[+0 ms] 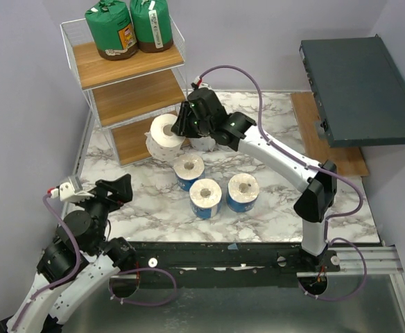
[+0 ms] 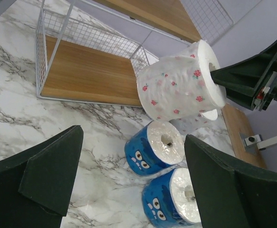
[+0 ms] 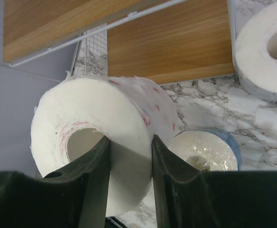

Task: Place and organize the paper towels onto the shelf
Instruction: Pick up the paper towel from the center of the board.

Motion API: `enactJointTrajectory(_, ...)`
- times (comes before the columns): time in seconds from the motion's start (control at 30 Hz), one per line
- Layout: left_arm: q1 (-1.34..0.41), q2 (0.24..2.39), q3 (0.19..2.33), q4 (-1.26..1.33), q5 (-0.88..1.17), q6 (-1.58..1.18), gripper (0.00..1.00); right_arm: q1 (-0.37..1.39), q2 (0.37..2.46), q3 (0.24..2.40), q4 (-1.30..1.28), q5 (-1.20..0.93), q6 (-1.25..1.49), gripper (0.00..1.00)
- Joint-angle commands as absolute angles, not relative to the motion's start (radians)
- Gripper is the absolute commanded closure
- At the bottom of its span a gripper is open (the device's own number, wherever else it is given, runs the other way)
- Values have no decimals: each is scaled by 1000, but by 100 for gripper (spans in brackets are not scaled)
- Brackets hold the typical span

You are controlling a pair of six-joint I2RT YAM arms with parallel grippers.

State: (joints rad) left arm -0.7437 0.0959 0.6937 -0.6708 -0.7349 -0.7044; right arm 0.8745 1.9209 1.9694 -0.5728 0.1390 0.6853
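The right arm's jaws are pinching the wall of a white flowered roll (image 1: 164, 132), holding it roughly upright off the desk (image 1: 140, 205), just in front of the shelf's (image 1: 136, 94) bottom board. The left arm's jaws are hanging spread wide near the desk's front-left edge. Three blue rolls (image 1: 206, 198) are standing mid-desk, and two green rolls (image 1: 126, 28) are sitting on the top board.

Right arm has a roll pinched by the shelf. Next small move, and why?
Probably ease the right end effector toward the bottom board of the shelf and set the flowered roll there: it grips the roll's wall, one finger in the core, just in front of that board, which looks bare.
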Motion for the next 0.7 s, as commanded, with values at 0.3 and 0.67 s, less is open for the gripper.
enactJointTrajectory(0.3,-746,26,665,-743,-761,-741,10,931,1978,1747,-255,179,900,64)
enactJointTrajectory(0.67,-747,4,636,-760,-732,-785,11,931,2069,1799,-209,313,949,64)
